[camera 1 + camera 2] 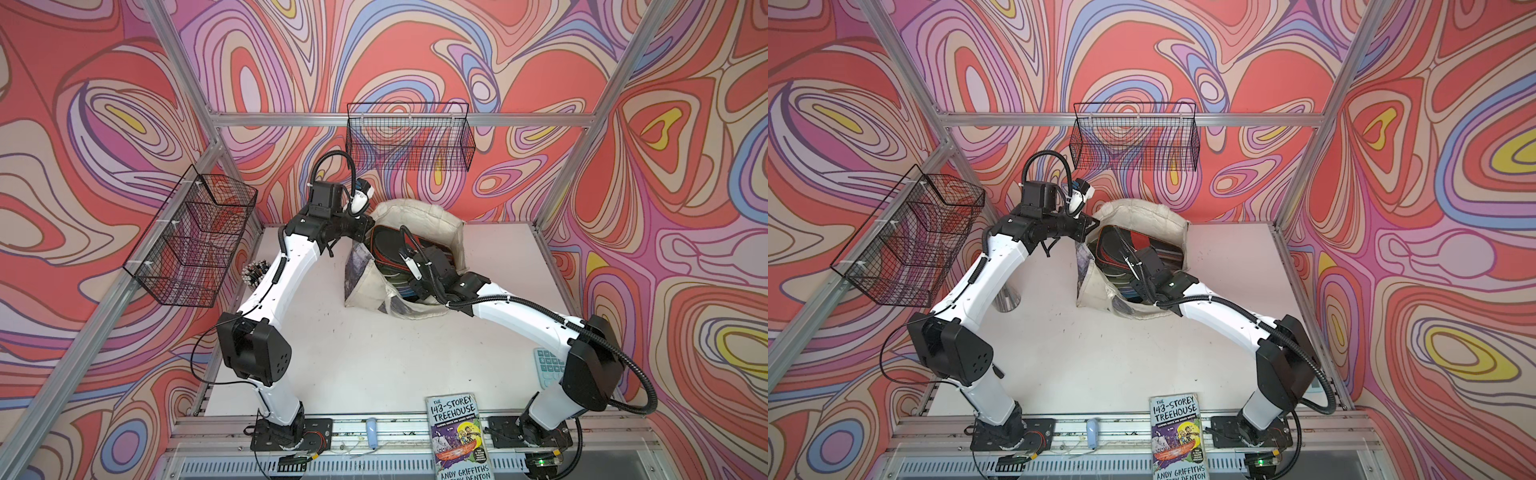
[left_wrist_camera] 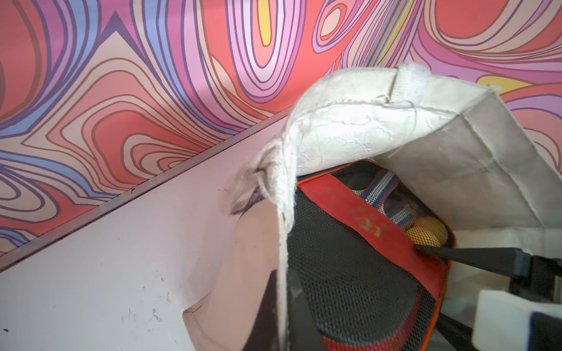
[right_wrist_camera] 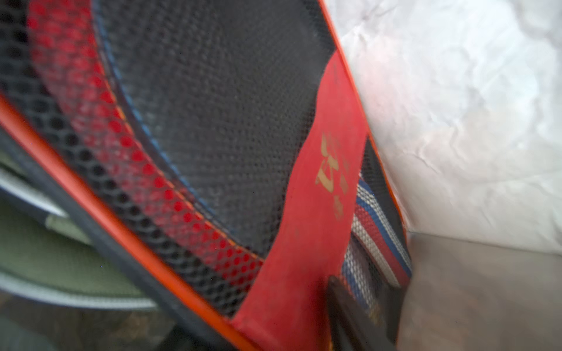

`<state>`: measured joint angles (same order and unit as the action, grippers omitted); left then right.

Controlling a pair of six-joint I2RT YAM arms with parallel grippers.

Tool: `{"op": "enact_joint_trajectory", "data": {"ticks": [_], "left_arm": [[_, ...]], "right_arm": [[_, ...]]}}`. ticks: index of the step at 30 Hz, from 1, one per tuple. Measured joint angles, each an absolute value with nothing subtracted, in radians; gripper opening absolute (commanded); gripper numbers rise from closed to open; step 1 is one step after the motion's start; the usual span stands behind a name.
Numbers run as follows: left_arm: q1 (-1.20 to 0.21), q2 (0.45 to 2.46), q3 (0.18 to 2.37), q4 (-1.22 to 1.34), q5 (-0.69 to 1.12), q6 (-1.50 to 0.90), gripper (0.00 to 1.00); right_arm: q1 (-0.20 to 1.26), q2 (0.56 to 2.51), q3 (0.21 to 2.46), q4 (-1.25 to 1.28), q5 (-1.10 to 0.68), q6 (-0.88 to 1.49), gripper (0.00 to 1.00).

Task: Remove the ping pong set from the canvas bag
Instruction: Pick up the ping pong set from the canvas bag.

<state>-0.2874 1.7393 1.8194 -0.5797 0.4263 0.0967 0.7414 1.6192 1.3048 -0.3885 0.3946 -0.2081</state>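
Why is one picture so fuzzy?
Right wrist view: the mesh paddle case fills the frame and is blurred, likely too close. Left wrist view: the canvas bag rim is sharp, its inside shaded. In both top views: even light, the book title readable.

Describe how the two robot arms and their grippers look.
The left arm and right arm have white shell links, boxy black joint housings and black ribbed cable conduits looping outside. The left gripper and right gripper are black, with slim fingers.

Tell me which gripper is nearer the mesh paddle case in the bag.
Right. The right gripper is inside the bag, its tip against the paddle case. The left gripper pinches the bag's rim, beside the case.
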Motion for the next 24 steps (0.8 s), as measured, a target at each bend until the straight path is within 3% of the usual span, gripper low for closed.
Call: {"op": "enact_joint_trajectory", "data": {"ticks": [5,8,11,14,18,24], "left_arm": [[-0.286,1.739,1.812,-0.578,0.440,0.096,0.00],[-0.281,1.739,1.800,-0.572,0.449,0.096,0.00],[-0.274,1.739,1.790,-0.566,0.457,0.096,0.00],[-0.273,1.739,1.784,-0.559,0.458,0.096,0.00],[-0.271,1.739,1.776,-0.552,0.457,0.096,0.00],[-0.270,1.739,1.775,-0.539,0.453,0.096,0.00]], "right_arm": [[0.739,1.620,1.305,-0.337,0.449,-0.231,0.36],[0.739,1.631,1.305,-0.293,0.468,-0.245,0.46],[0.739,1.663,1.305,-0.237,0.472,-0.255,0.47],[0.739,1.692,1.305,-0.207,0.472,-0.265,0.37],[0.731,1.707,1.312,-0.155,0.517,-0.320,0.00],[0.709,1.692,1.330,-0.132,0.544,-0.375,0.00]]}}
